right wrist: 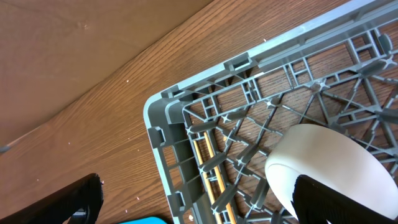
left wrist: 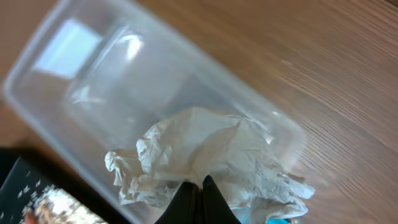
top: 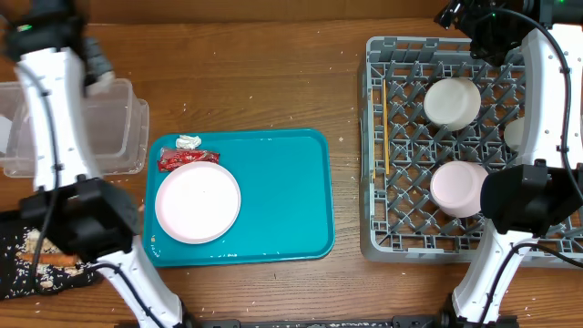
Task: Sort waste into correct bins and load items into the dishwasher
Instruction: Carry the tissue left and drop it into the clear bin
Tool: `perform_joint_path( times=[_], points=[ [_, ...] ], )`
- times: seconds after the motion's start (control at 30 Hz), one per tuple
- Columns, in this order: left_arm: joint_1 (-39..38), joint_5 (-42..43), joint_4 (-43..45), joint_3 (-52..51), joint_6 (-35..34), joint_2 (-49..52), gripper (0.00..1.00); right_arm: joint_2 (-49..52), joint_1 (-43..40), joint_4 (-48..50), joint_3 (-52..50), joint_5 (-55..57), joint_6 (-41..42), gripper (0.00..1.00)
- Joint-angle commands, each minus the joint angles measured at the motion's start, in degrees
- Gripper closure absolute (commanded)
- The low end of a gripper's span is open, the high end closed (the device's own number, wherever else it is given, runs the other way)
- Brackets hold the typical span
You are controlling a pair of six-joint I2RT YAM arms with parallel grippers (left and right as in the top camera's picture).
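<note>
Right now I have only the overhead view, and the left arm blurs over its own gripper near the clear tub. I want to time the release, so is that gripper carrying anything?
Observer: Yes. In the left wrist view, the left gripper is shut on a crumpled white tissue, and the clear rectangular plastic tub lies directly behind it.
Operator: And the right gripper, which the arm hides from me?
Observer: In the right wrist view, the right gripper is open and holds nothing. It is over a corner of the square grey plastic dish rack, beside a white bowl.
</note>
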Motion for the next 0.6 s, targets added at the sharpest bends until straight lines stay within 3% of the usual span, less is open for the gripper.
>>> perform_joint_path(
  times=[0.0, 0.03, 0.07, 0.1, 0.13, 0.33, 0.43, 0.57],
  points=[
    [5.14, 5.95, 0.13, -0.24, -2.78, -1.4, 0.87, -2.16, -0.04, 0.2, 1.14, -0.28, 0.44, 0.0],
    [6.27, 7.28, 0.15, -0.63, -2.78, -1.4, 0.79, -2.16, -0.04, 0.2, 1.14, -0.28, 0.44, 0.0],
    [7.85, 9.05, 0.31, -1.55, -2.78, -1.38, 0.56, -2.16, -0.04, 0.22, 1.14, -0.28, 0.44, 0.0],
    [8.5, 9.84, 0.35, -2.01, -2.78, -1.38, 0.23, -2.16, -0.04, 0.2, 1.14, -0.28, 0.44, 0.0],
    [9.62, 11.47, 0.42, -2.82, -2.75, -1.38, 0.0, -2.16, -0.04, 0.2, 1.14, -0.28, 0.44, 0.0],
    [10.75, 18.84, -3.17, -3.17, -2.21, -1.38, 0.0, -2.16, -0.04, 0.2, 1.14, -0.28, 0.44, 0.0],
    [10.12, 29.46, -6.08, -3.17, 2.58, -1.38, 0.0, -2.16, -0.04, 0.2, 1.14, -0.28, 0.44, 0.0],
    [7.37, 44.7, -9.66, -3.96, 12.41, -1.38, 0.11, -2.16, -0.04, 0.2, 1.14, -0.28, 0.44, 0.0]
  ],
)
